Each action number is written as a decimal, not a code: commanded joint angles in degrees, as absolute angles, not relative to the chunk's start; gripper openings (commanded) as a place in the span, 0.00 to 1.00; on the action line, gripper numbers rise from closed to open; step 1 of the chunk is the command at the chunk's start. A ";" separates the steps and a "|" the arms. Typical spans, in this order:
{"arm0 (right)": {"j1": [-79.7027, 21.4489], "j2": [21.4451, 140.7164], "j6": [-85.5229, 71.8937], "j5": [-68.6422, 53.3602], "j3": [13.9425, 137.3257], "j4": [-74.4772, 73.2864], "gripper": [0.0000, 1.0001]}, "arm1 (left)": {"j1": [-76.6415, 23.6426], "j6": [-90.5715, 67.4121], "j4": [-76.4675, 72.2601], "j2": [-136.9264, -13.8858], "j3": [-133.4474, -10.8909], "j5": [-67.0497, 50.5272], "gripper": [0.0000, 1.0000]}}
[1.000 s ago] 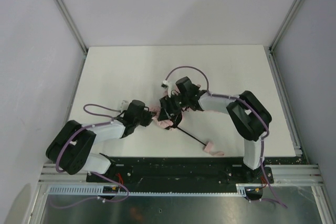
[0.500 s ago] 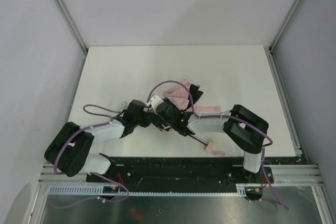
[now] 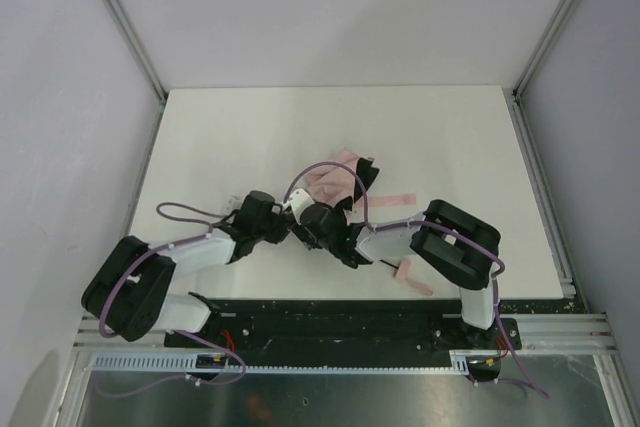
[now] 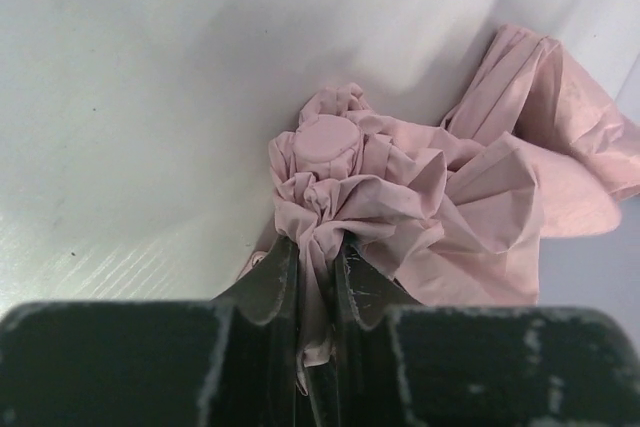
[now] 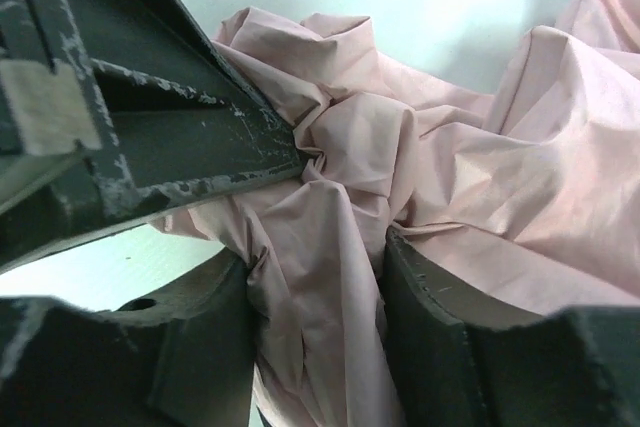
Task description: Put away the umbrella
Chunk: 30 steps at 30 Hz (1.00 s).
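**tabletop_tom:** Compared with half a second back, the right arm [image 3: 455,247] has folded in closer to the near edge of the table [image 3: 230,137]. The umbrella's [image 3: 335,179] little pink handle [image 3: 403,271] has stayed in about the same spot. A bit more fabric shows beyond the wrists than a second ago, too.

**ribs_n_fabric:** Yep. The umbrella sits mid-table, a bit toward the near side. It's a crumpled heap of pale pink cloth, thin and matte, full of sharp creases and soft folds. Only a short piece of the thin black shaft [image 3: 385,264] pokes out toward the handle.

**tabletop_tom:** And the fingers?

**ribs_n_fabric:** The left gripper [image 4: 318,247] is pinched tight on a gathered wad of cloth just below the round, flat-topped pink cap [image 4: 331,137], where the pleats bunch like a rosette. The right gripper [image 5: 320,317] sits just beside it, with a thick fold of the same cloth packed between its scuffed dark fingers [image 5: 450,332], touching both sides. So both are clamped on fabric, not on the shaft.
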State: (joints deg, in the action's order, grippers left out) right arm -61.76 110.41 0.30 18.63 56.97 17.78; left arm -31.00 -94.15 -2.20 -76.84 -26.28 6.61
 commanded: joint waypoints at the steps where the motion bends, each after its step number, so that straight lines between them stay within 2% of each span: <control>1: -56.68 113.57 0.28 16.33 52.43 7.59 0.36 | -31.15 -94.69 2.27 -73.20 -25.30 3.23 0.00; 4: -53.72 114.81 -0.78 6.83 52.19 7.08 0.18 | -30.71 -94.06 2.13 -71.80 -24.49 3.03 0.01; 5: -52.70 115.50 -0.52 2.71 52.02 7.32 0.13 | -30.34 -93.57 1.94 -71.37 -24.20 3.01 0.06; 6: -51.84 116.24 -0.35 -0.58 51.90 7.66 0.07 | -29.89 -93.01 1.72 -70.93 -23.92 2.91 0.14; 7: -51.01 117.01 -0.35 -3.50 51.83 8.14 0.03 | -29.49 -92.52 1.56 -70.36 -23.65 2.82 0.27; 9: -49.10 117.98 -1.10 -10.41 51.78 9.09 0.01 | -28.29 -91.51 1.29 -68.96 -22.94 2.15 0.54; 11: -47.25 118.44 -2.56 -17.32 51.77 10.23 0.00 | -26.85 -89.67 1.18 -67.32 -22.35 1.26 0.84; 13: -45.72 118.82 -4.31 -23.25 51.77 11.43 0.00 | -25.59 -88.34 1.11 -65.65 -21.87 0.67 0.96; 17: -42.64 120.90 -9.49 -34.31 52.64 14.01 0.00 | -24.76 -86.97 0.46 -64.92 -21.86 -1.26 0.99; 22: -39.91 124.20 -15.84 -44.36 54.84 15.31 0.00 | -24.79 -87.51 -4.83 -70.50 -23.64 -2.92 0.99; 30: -38.69 127.57 -20.05 -50.00 58.05 15.44 0.00 | -27.53 -88.51 -7.62 -80.95 -29.09 -0.58 1.00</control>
State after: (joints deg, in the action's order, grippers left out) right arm -37.76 120.49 -18.37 -45.58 60.69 30.92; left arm -25.85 -88.99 -5.91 -77.47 -26.39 -2.39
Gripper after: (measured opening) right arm 0.088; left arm 0.994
